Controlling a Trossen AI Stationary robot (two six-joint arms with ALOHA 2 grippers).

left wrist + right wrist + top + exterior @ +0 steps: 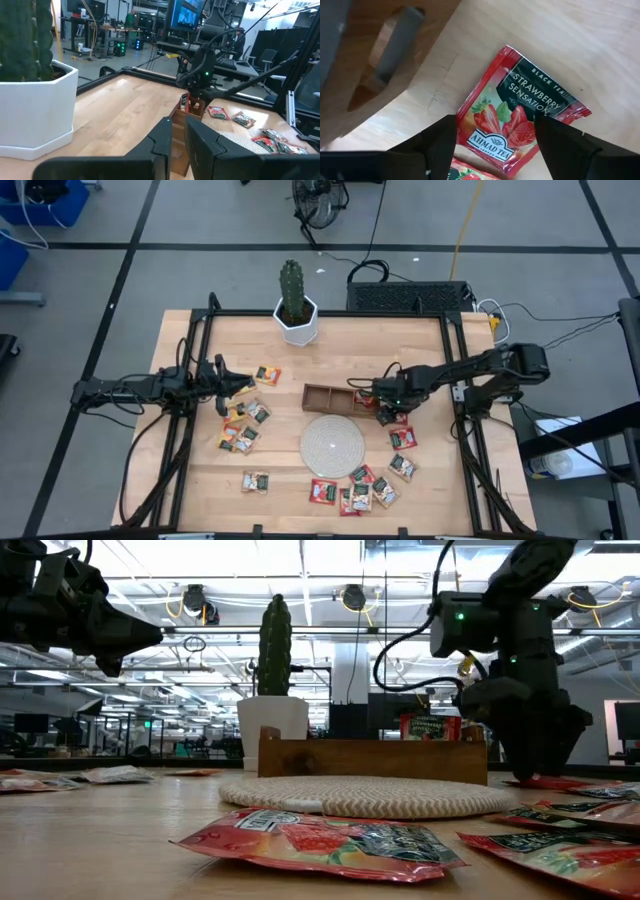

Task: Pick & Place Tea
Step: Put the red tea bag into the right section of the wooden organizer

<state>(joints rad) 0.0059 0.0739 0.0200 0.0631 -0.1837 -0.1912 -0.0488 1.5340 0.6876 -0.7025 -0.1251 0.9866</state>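
Small tea sachets lie scattered on the wooden table. My right gripper (495, 145) (390, 410) points down, open, just right of the brown wooden tray (335, 397). Its fingers stand on either side of a red strawberry tea sachet (520, 117) lying flat on the table; whether they touch it, I cannot tell. Another red sachet (430, 727) stands upright in the tray's right compartment. The round woven disc (333, 445) lies in front of the tray. My left gripper (178, 142) (228, 380) hovers level at the table's left, shut and empty.
A cactus in a white pot (296, 305) stands at the far edge. More sachets lie left of the disc (245, 425), near the front edge (322, 491) and right of the disc (403, 452). Black frame rails border the table.
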